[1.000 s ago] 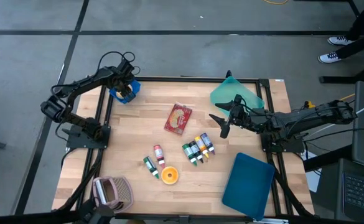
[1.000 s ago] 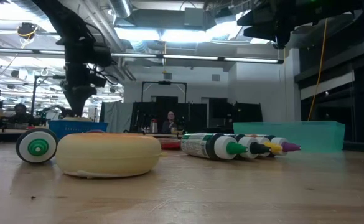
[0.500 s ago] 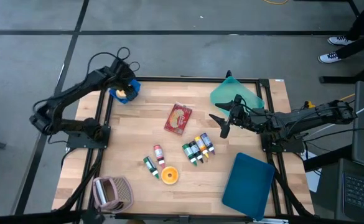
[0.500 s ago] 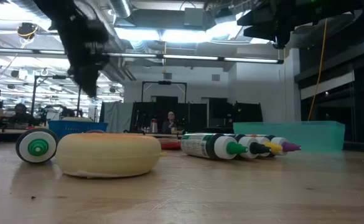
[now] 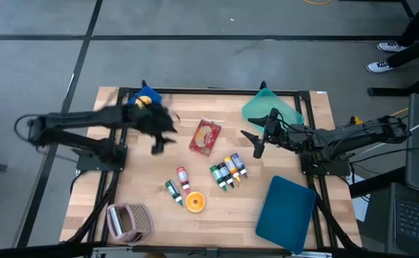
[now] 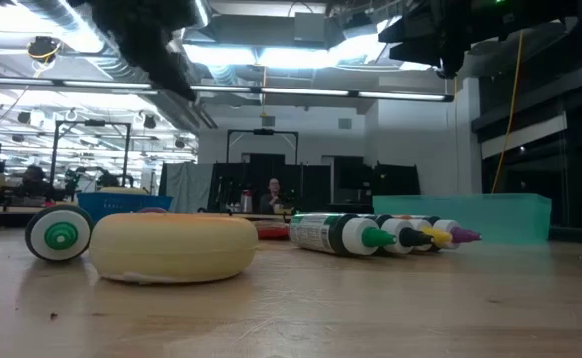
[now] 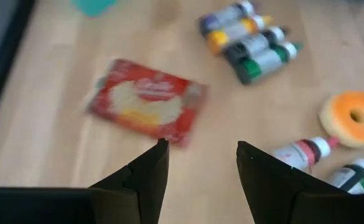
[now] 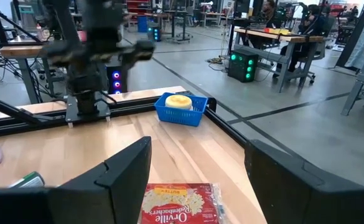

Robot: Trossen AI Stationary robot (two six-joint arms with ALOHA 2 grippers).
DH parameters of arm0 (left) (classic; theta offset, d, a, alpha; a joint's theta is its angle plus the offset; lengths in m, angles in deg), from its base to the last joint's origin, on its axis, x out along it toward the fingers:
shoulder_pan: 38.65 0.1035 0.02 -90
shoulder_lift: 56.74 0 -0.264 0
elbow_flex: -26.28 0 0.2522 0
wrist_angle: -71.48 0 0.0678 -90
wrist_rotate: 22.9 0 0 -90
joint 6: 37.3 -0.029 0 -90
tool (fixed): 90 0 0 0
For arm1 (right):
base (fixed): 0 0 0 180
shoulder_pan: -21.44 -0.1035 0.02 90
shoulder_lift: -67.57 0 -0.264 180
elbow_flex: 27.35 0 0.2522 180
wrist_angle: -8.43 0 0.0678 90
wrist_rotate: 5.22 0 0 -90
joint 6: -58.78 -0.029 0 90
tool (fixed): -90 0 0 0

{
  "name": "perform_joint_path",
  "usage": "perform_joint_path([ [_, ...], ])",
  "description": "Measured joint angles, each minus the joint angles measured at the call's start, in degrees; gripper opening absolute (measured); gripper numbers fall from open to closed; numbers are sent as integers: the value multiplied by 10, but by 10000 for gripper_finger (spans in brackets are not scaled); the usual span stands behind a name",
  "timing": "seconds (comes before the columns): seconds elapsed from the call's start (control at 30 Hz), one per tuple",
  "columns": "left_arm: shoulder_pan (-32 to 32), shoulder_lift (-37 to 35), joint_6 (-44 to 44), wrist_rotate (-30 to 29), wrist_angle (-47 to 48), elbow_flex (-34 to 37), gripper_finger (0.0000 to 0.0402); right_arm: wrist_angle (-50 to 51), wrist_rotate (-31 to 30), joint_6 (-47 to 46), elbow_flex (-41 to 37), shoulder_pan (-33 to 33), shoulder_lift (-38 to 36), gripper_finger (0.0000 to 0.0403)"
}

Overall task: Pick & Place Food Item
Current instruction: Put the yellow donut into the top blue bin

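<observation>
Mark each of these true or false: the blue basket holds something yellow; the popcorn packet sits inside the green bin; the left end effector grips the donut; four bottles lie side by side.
1. The blue basket holds something yellow: true.
2. The popcorn packet sits inside the green bin: false, it lies on the bare table.
3. The left end effector grips the donut: false, its fingers are open and empty.
4. Four bottles lie side by side: true.
</observation>
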Motion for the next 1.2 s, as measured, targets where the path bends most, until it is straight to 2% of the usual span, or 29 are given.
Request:
perform_joint_path([
  [0.1, -102, 52, 14, -41, -67, 0, 182, 0, 0, 0, 0, 0, 0, 254],
  [0.2, -173, 111, 37, -52, -147, 0, 182, 0, 0, 0, 0, 0, 0, 254],
  [0.3, -218, 169, 76, -51, -190, -4, 182, 0, 0, 0, 0, 0, 0, 254],
  [0.5, -284, 267, 166, -54, -205, -26, 182, 0, 2, -1, 0, -1, 0, 254],
  [0.63, -308, 313, 206, -49, -245, -42, 182, 0, 2, -2, 0, -1, 0, 254],
  [0.83, -310, 373, 227, -40, -240, -69, 182, 0, 20, -13, 0, -1, 0, 254],
  [1.2, -309, 414, 226, -37, -218, -71, 182, 0, 21, -10, 0, -1, 0, 254],
])
